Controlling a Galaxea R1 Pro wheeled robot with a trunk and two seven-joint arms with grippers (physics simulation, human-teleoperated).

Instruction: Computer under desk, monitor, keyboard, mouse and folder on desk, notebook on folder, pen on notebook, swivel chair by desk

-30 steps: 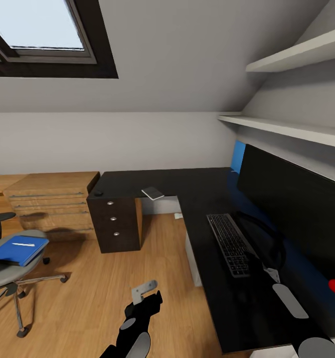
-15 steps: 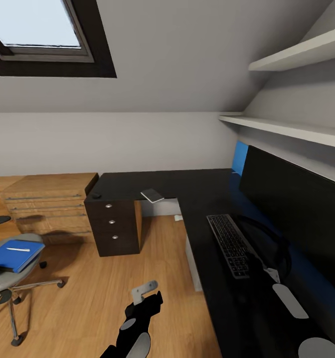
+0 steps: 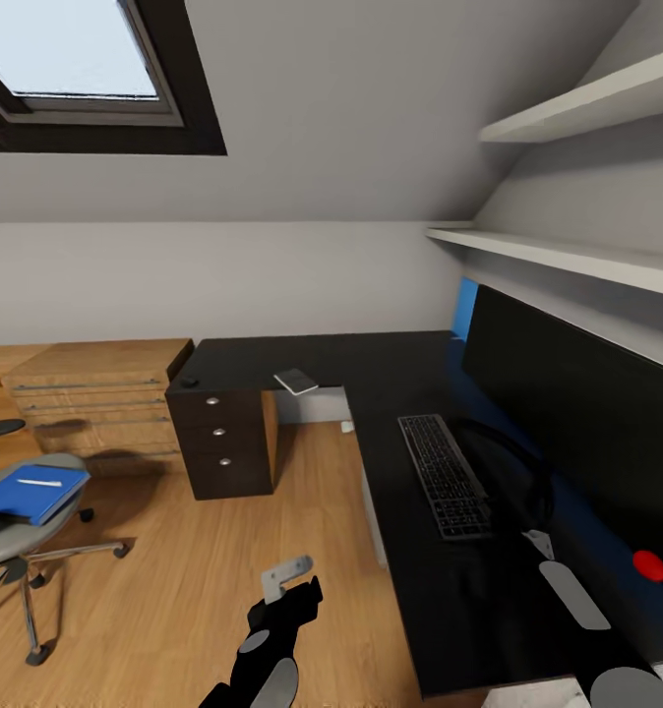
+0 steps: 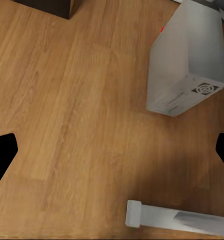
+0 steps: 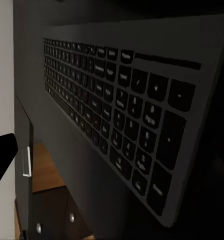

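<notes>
With the keyboard (image 3: 444, 475) laid on the counter (image 3: 371, 364) beside the monitor (image 3: 577, 403) and the blue folder (image 3: 31, 492) left on the swivel chair (image 3: 17, 536), both tools' spread cannot be told, and a folder fetch is judged next.

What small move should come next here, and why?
Probably turn the base toward the swivel chair. The blue folder lies on its seat with the pen on top, while the keyboard already lies on the desk beside the monitor. The left gripper hangs over bare floor, well short of the folder.
</notes>
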